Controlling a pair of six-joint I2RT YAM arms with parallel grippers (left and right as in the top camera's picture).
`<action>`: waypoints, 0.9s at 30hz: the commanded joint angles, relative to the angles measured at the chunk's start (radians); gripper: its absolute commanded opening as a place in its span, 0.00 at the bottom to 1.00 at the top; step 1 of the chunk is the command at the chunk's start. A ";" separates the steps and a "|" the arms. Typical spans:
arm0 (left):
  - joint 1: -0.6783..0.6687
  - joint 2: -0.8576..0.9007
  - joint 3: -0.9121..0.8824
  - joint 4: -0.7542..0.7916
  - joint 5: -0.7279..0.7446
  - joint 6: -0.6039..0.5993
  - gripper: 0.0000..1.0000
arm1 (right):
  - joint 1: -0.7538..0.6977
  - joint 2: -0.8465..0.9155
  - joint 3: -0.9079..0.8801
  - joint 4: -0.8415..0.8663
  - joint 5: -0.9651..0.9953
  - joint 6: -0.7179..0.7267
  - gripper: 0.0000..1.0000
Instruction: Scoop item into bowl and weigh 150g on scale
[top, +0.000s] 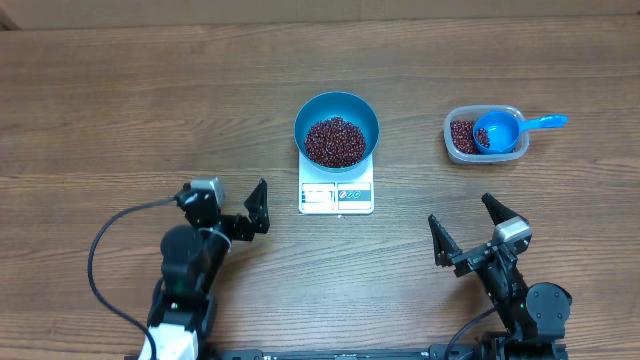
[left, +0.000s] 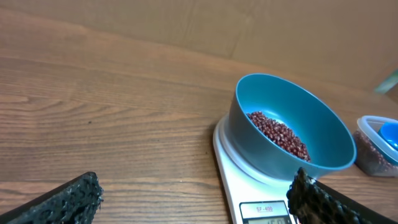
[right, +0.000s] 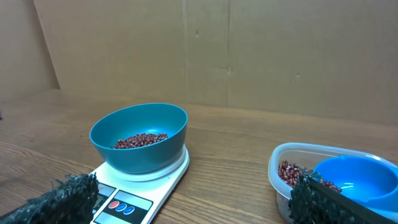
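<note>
nearest the robot, the left gripper (left: 194, 190) hovers well above the wooden table (top: 120, 100), its two dark fingers spread wide with nothing between them. the right gripper (top: 461, 212) sits on the other side, also well above the table, its fingers just as wide apart and empty. both are clear of everything else, and between them the table top is bare wood.

a little farther out, between the two arms, the white scale (top: 336, 196) lies flat on the table with its display strip and buttons on the edge facing the robot. the digits are too small to read. the blue bowl (top: 337, 103) stands upright on the scale's platform, and a heap of dark red-brown beans (top: 335, 140) covers its bottom, well below the rim.

off to the right, well apart from the scale, is a clear plastic tub (top: 447, 135) with more of the beans inside. a small blue scoop (top: 497, 132) rests in it, cup inside the tub and handle poking out over the right edge.

beyond the table stands a plain cardboard wall (right: 280, 50).
</note>
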 joint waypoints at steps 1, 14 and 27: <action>0.005 -0.083 -0.080 0.018 -0.022 0.011 1.00 | 0.005 -0.010 -0.010 0.001 -0.005 0.000 1.00; 0.005 -0.462 -0.133 -0.333 -0.156 0.015 1.00 | 0.005 -0.010 -0.010 0.001 -0.005 0.000 1.00; 0.021 -0.816 -0.133 -0.586 -0.185 0.187 1.00 | 0.005 -0.010 -0.010 0.001 -0.005 0.000 1.00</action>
